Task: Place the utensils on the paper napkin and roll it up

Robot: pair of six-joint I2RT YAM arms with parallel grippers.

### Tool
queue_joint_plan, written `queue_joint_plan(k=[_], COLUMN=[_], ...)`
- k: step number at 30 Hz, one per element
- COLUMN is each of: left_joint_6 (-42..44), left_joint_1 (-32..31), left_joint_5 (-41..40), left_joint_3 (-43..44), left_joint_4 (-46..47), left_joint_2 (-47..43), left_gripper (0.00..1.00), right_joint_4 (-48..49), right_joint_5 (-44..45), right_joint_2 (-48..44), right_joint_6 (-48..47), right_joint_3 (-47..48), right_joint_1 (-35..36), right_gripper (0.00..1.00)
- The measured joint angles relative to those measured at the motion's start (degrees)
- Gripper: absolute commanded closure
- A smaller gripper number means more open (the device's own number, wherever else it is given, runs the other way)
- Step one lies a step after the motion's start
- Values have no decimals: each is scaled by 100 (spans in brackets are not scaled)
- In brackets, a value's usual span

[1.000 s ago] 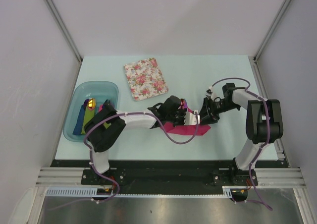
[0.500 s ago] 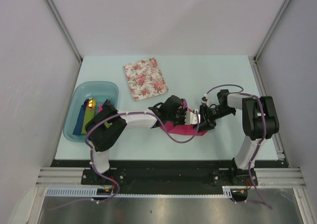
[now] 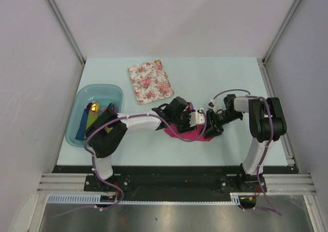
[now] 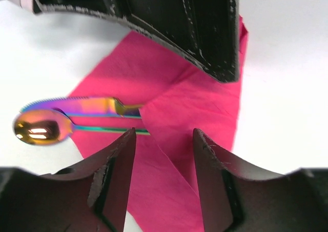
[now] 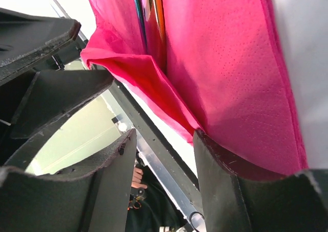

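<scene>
**A:** Where was everything sat at this point? Could the roll be called started?

**B:** Going from the left: the blue tray (image 3: 102,92) and the floral napkin (image 3: 149,81) were left out of it. Mid-table, the left gripper (image 4: 164,139) was seen part-open over the paper napkin (image 4: 205,103), with nothing pinched. One flap was already folded over the utensils (image 4: 87,107), so the handles were covered and the heads poked out. The right gripper (image 5: 164,139) was parted too. The folded edge was just at its fingertip, not clamped as far as could be told.

**A:** So how should the rolling be done?

**B:** Probably the folded edge should be pinched low and turned over the cutlery, with the other side of the sheet pinned so nothing gets pushed out. The long axis was judged to run near-to-far, with the spoon (image 4: 41,128) bowl pointed to the far side. The roll should be kept along that line.
</scene>
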Motion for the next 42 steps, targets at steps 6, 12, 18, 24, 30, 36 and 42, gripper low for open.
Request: queue_joint_plan(k=[6,12,18,24,30,36,42], left_joint_6=[-612,-1143,-1613,-1788,-1836,-1912,-1993], left_joint_1=[63,166,365,483,483,483,544], left_joint_5=[129,192,295,540,782,966,935], left_joint_3=[0,197,610,619,619,621,730], left_joint_4=[-236,-374,-376,-424,-444,-461,-461], left_joint_2=[-138,-26,289,308,308,319,531], left_gripper=[58,62,68,75,75,98,100], right_joint_4=[2,-7,-90,-85,-39,-42,-42], right_joint_5=[4,15,-46,-175,-170,-164,-72], right_joint_2=[2,-9,-144,-267,-243,-109,-79], right_joint_6=[0,0,4,138,188,155,120], right_joint_3=[0,0,44,282,326,326,326], right_joint_1=[0,-4,-81,-240,-264,-192,-118], right_gripper=[48,49,52,53,53,54,59])
